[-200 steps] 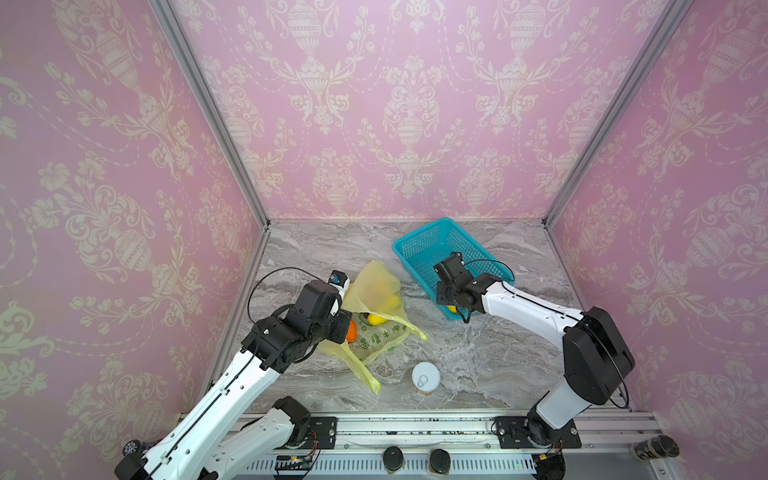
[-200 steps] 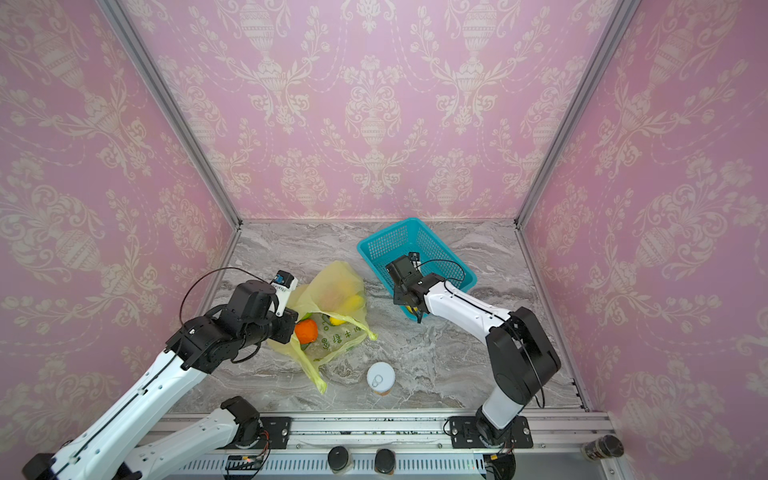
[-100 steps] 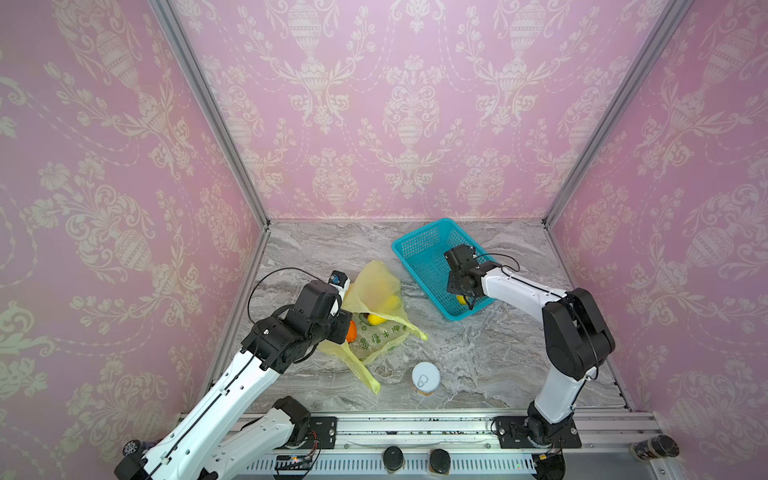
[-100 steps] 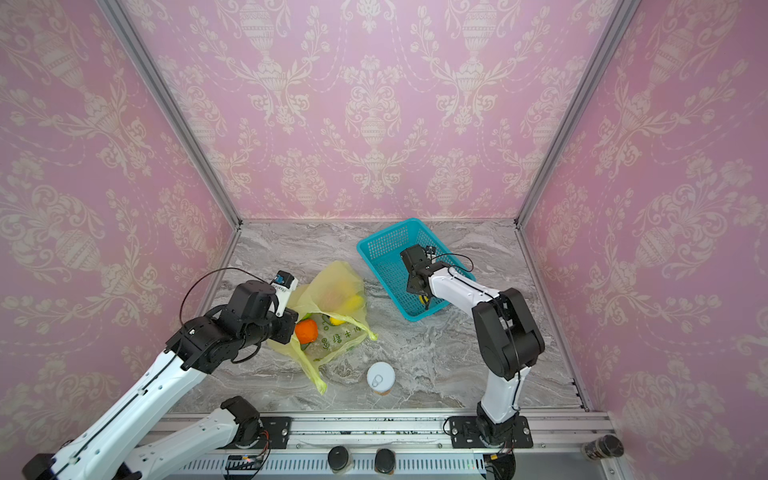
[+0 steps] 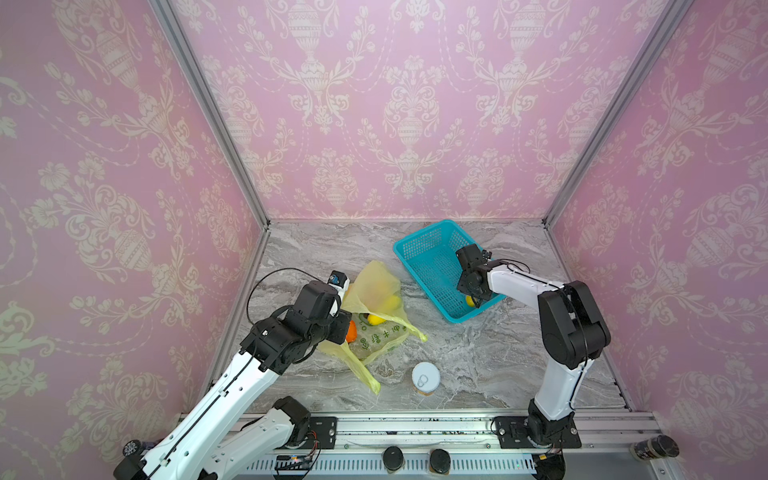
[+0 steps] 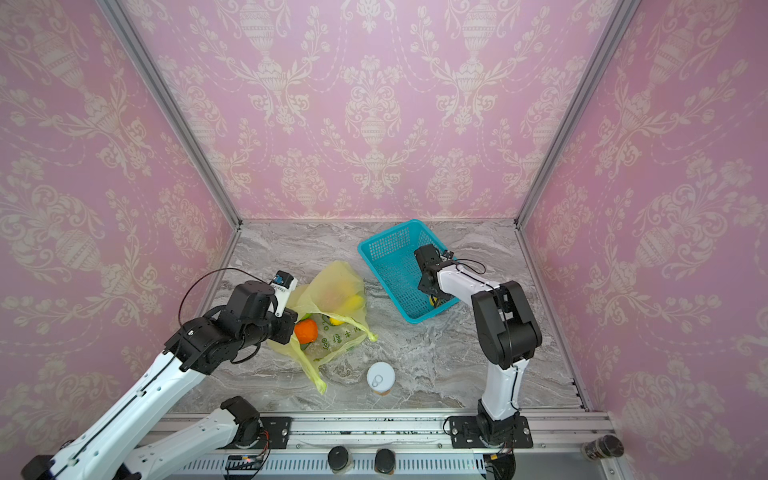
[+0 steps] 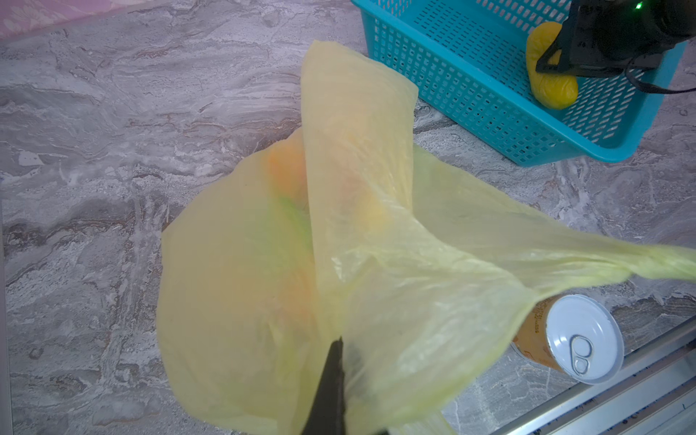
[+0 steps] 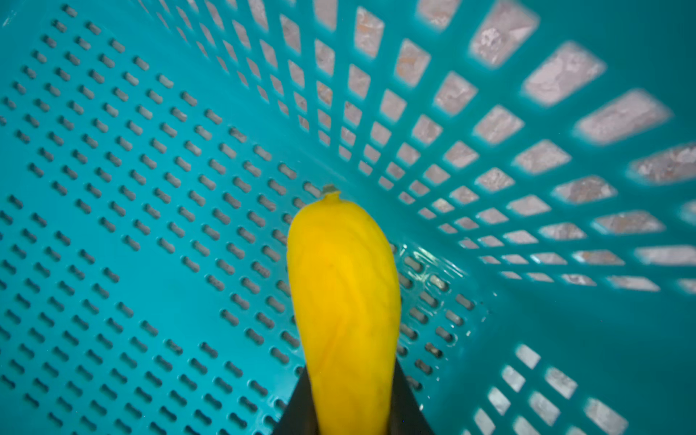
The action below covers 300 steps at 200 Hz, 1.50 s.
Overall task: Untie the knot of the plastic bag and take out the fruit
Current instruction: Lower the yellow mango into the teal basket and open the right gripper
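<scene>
Left jaws are pinched closed on the thin film of the plastic bag [image 5: 376,286], holding one flap up off the table [image 5: 498,357] in both top views. An orange [image 6: 306,331] and a small yellow fruit [image 5: 375,319] show at the bag's open mouth, and its two handle strips trail apart toward 3 and 6 o'clock. A teal basket [image 5: 419,245] sits at 1 o'clock of the bag and a white-lidded can [image 5: 425,377] at 5 o'clock. Right jaws are down in the basket's 5 o'clock corner with an elongated yellow fruit [image 5: 469,301].

Left wrist view: the bag film drapes over one dark finger [image 7: 331,388], with fruit colours blurred inside.

Right wrist view: the right jaws clamp the elongated yellow fruit low over the basket floor; whether it touches cannot be told
</scene>
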Motion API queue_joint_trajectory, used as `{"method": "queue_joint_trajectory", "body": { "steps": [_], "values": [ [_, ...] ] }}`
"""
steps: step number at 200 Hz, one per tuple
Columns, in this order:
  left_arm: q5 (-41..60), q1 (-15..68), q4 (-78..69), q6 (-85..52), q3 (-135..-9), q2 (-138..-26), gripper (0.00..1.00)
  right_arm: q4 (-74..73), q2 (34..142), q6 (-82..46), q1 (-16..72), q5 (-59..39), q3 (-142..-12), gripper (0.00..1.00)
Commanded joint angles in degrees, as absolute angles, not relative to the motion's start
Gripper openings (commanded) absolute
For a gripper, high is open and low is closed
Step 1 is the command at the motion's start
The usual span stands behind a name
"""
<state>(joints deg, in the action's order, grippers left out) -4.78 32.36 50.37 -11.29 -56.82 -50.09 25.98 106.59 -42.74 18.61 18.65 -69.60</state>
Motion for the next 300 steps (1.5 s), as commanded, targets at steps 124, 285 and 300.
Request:
{"method": "queue_joint_trajectory", "body": {
  "steps": [124, 285, 300],
  "values": [
    [-4.21, 31.9, 50.41, -12.01, -55.99, -49.13, 0.0, 22.04, 86.08, -48.21, 18.83, 21.88, -54.66, 0.68],
    [-4.26, 31.9, 50.39, -12.0, -55.94, -49.31, 0.0, 31.12, 112.47, -37.57, 25.97, 23.07, -80.86, 0.32],
    [-4.25, 31.9, 50.43, -12.04, -55.98, -49.2, 0.0, 30.92, 111.11, -38.59, 25.81, 24.66, -78.9, 0.33]
  ]
}}
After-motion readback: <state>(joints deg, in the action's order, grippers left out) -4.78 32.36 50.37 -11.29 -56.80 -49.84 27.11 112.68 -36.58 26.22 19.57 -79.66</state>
